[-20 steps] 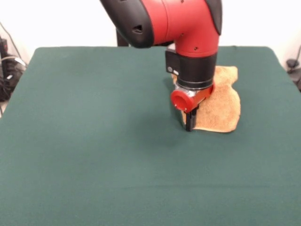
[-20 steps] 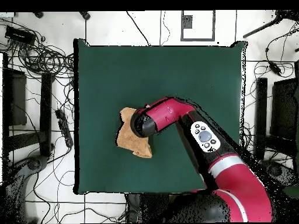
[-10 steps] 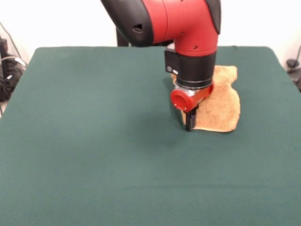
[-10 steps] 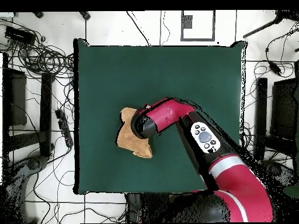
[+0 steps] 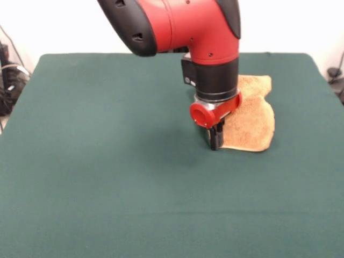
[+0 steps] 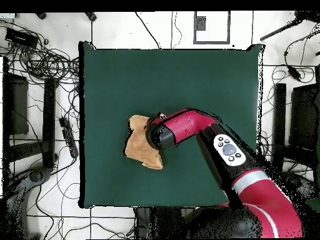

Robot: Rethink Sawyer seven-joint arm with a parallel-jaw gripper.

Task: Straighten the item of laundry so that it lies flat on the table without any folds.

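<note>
**Front view: claw at towel's left edge**

Red and black arm (image 5: 204, 37) descends from top centre of frame. Claw (image 5: 216, 138) points straight down, tips at the lower left edge of the golden-orange towel (image 5: 251, 121), right of frame centre. Finger state not discernible. Towel lies rumpled on the dark green tabletop (image 5: 107, 161), outline irregular, upper part hidden behind the wrist. Cables (image 5: 8, 80) at far left edge.

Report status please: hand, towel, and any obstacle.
Hand down at towel's edge, grip unclear. Towel still crumpled, not flat. Table otherwise bare, nothing in the way.
</note>
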